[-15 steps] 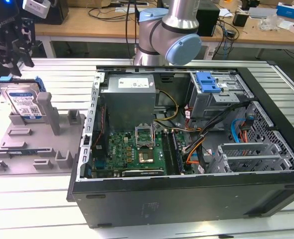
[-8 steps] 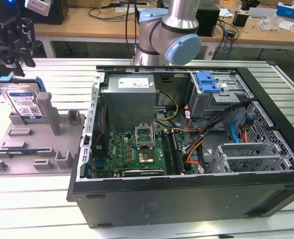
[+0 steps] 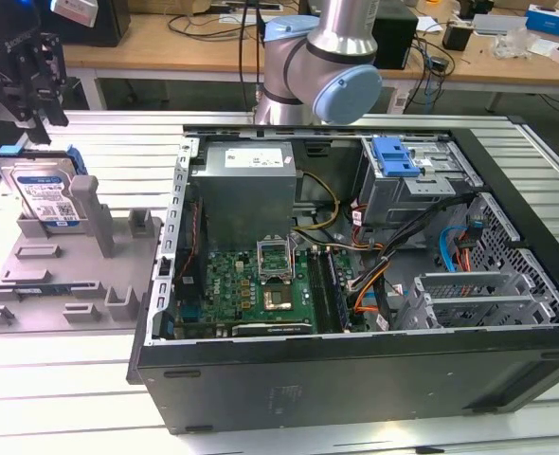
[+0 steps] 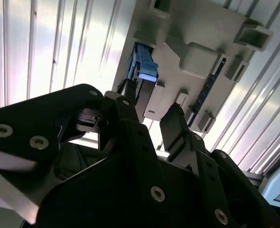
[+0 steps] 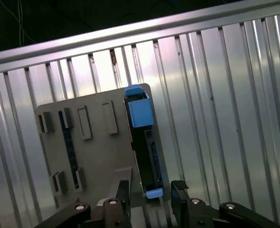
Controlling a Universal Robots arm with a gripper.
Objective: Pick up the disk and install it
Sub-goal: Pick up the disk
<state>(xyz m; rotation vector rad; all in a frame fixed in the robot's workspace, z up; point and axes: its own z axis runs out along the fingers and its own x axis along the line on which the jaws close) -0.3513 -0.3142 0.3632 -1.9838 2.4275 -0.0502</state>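
Fingers (image 3: 41,116) are hanging apart in the exterior view, clamped on nothing, just above the disk (image 3: 45,190) and seemingly clear of it. The disk is standing on edge in a grey tray (image 3: 81,275), which is lying on the ribbed counter (image 3: 109,140) near its edge at the exterior view's left, beside an open computer case (image 3: 355,284).

In the second wrist view the two fingers (image 4: 178,126) are framing an open gap. Beyond it the disk (image 4: 144,71) is showing edge-on, its blue frame catching the light at the tray's (image 4: 201,42) side.

In the first wrist view the disk (image 5: 144,142) is running as a narrow dark slab along one edge of the tray (image 5: 97,156), with a finger (image 5: 179,192) sitting to either side of its near end.

Judging by its look, the disk is going to handle as a stiff, fairly heavy metal block with smooth faces, likely sensitive to knocks. The two broad flat faces near the upper edge are looking like the best hold, taken squarely, since the plastic frame may be flexing under a pinch.
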